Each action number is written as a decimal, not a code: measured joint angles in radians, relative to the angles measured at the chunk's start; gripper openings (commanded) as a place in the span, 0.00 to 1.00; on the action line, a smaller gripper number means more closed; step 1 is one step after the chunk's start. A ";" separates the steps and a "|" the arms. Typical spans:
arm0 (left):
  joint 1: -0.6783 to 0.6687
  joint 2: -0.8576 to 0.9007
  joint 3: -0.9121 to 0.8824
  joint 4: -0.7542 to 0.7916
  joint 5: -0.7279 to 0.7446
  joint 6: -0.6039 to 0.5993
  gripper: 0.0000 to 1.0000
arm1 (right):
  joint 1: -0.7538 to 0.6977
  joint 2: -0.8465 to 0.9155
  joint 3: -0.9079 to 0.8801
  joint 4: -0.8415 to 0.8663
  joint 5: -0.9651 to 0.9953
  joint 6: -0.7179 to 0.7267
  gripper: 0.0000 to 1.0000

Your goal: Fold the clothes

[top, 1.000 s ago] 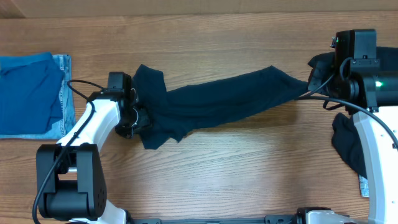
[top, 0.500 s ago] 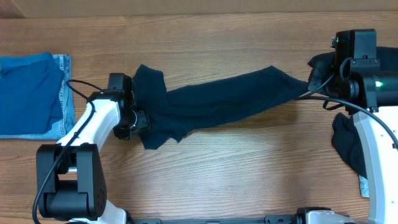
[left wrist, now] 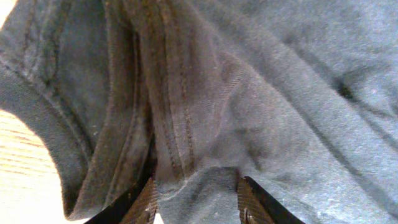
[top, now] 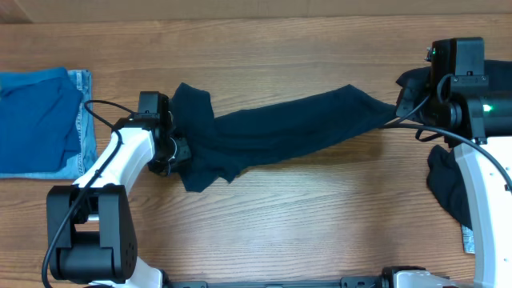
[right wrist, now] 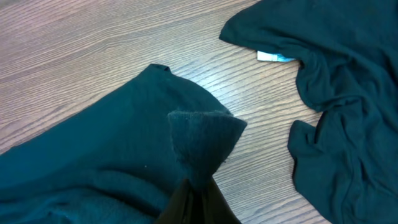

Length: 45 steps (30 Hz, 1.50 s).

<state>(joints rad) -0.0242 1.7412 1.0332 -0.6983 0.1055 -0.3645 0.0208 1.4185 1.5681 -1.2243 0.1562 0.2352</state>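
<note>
A dark navy garment [top: 280,128] lies stretched across the table between my two grippers. My left gripper [top: 170,154] is at its bunched left end. In the left wrist view the seamed fabric [left wrist: 280,93] fills the picture, and the left gripper [left wrist: 198,186] stands open with a raised fold of cloth between its fingers [left wrist: 148,200]. My right gripper [top: 402,106] holds the right end. In the right wrist view it [right wrist: 198,193] is shut on a pinched corner of the navy garment [right wrist: 93,149], lifted well off the wood.
A folded blue garment [top: 32,120] lies on light-blue denim [top: 80,120] at the far left. A heap of dark clothes [top: 448,188] sits by the right arm, seen too in the right wrist view [right wrist: 348,93] with a pale label [right wrist: 277,57].
The left gripper's jaws have drawn closer together around the fold of cloth. The garment and the right arm have not moved.
</note>
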 measured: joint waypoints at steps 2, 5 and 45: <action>0.000 0.000 0.000 0.003 0.007 0.000 0.41 | 0.000 0.000 0.000 0.000 0.000 0.000 0.04; 0.000 0.000 0.000 0.004 0.013 -0.002 0.34 | 0.000 0.000 0.000 0.000 0.000 0.000 0.04; 0.001 -0.243 0.193 -0.249 0.034 0.055 0.10 | 0.000 0.000 0.000 -0.004 0.000 0.000 0.04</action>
<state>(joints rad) -0.0235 1.4982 1.2266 -0.9478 0.1390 -0.3096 0.0208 1.4185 1.5681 -1.2282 0.1558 0.2352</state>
